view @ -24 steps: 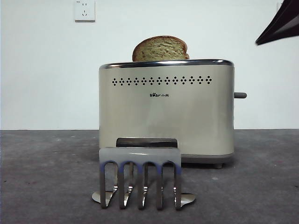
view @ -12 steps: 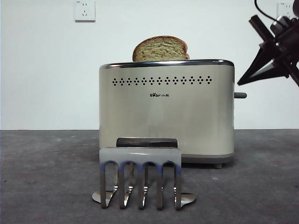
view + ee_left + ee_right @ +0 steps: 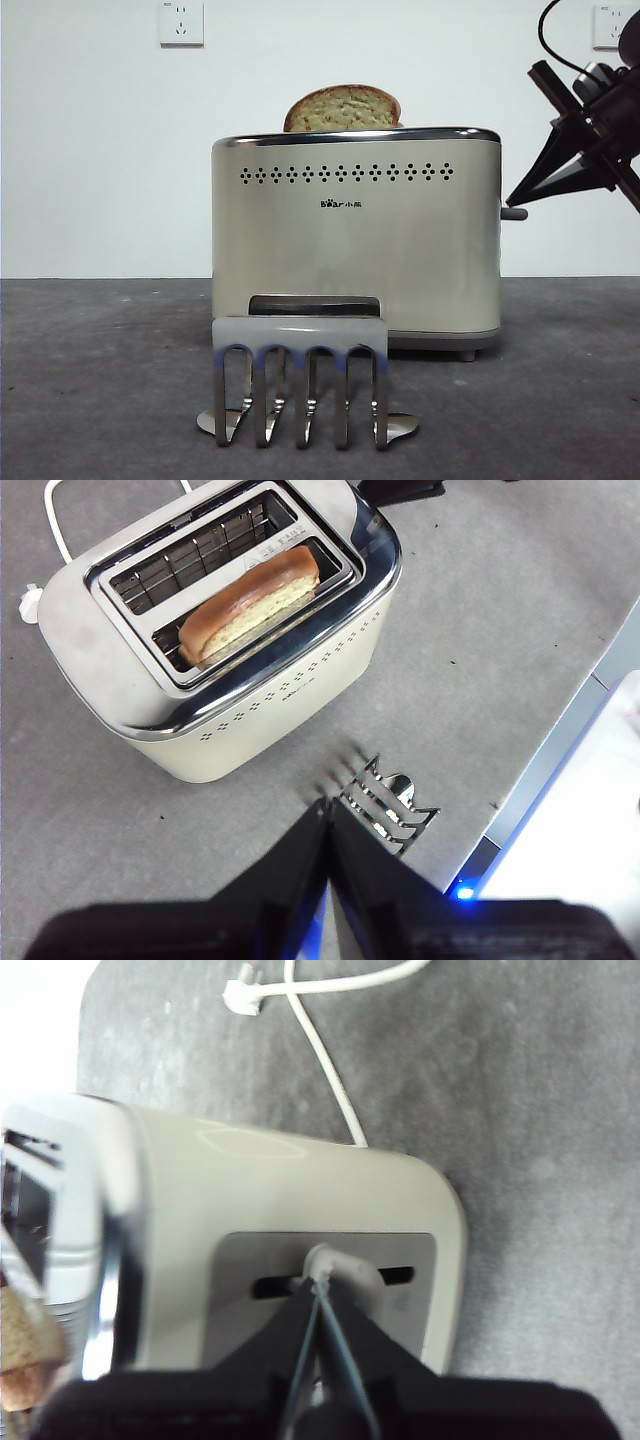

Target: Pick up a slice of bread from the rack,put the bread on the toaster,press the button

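The cream toaster [image 3: 350, 250] stands mid-table with the slice of bread [image 3: 343, 108] upright in its slot, its rounded top showing. The silver rack [image 3: 300, 385] stands empty in front of it. My right gripper [image 3: 512, 203] is shut and its tip rests on top of the grey button [image 3: 514, 213] at the toaster's narrow end. The right wrist view shows that tip [image 3: 318, 1282] on the button [image 3: 325, 1260]. My left gripper [image 3: 328, 810] is shut and empty, high above the rack [image 3: 385, 805] and the toaster [image 3: 290, 690], with the bread [image 3: 250, 600] in the near slot.
Two white wall sockets [image 3: 181, 22] [image 3: 610, 25] are on the back wall. The toaster's white cord and plug [image 3: 330, 1070] lie loose on the grey table behind it. The table's edge [image 3: 540, 780] runs close beside the rack.
My right gripper came down from the top right corner onto the button. The button and the bread have both sunk a little.
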`<move>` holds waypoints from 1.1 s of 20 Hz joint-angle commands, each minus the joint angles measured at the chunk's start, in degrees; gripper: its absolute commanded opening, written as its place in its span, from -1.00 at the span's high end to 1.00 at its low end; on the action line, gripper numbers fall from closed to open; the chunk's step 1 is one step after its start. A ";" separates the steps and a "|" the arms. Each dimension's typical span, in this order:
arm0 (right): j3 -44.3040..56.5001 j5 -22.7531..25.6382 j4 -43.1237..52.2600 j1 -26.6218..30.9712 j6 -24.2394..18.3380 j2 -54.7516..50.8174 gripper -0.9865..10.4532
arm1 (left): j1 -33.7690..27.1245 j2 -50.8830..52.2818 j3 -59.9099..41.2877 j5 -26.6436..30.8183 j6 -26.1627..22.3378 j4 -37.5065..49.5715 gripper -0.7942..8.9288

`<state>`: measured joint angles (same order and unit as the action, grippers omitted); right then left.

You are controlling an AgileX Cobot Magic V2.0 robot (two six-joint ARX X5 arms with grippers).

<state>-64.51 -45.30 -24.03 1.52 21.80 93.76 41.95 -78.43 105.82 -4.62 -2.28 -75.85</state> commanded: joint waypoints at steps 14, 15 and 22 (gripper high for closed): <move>0.17 3.26 -3.50 0.00 -2.84 5.25 0.84 | -0.15 1.44 -0.44 7.21 0.55 0.11 0.85; 0.17 3.30 -4.13 0.00 -3.30 5.53 0.84 | -0.15 1.53 -0.44 7.21 0.57 0.11 0.85; 0.17 3.52 -4.72 -0.02 -4.33 8.66 0.84 | -0.15 1.75 -0.44 7.19 0.55 0.11 0.85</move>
<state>-65.58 -44.21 -27.35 1.61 18.39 100.27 41.89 -76.99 105.78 2.61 -2.28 -75.85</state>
